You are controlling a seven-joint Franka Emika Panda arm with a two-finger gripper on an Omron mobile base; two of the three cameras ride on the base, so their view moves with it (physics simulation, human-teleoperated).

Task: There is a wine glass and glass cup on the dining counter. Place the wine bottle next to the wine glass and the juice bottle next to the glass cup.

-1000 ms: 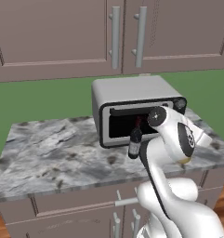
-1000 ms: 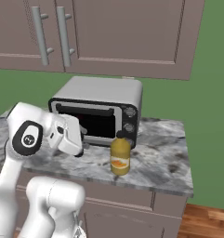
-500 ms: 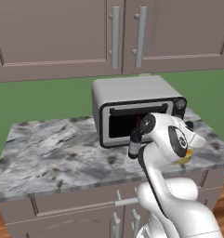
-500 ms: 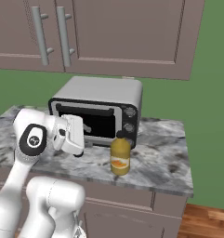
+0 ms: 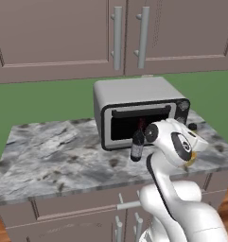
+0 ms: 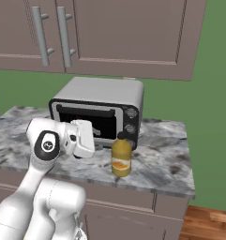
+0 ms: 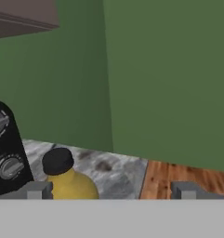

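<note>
Marble worktop [image 5: 58,151] | end effector [image 7: 111,190] swung toward juice bottle [image 6: 121,158] | fingers spread, empty

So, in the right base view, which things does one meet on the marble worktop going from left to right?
The robot's white hand → the toaster oven behind it → the juice bottle → the bare right end of the marble worktop.
</note>
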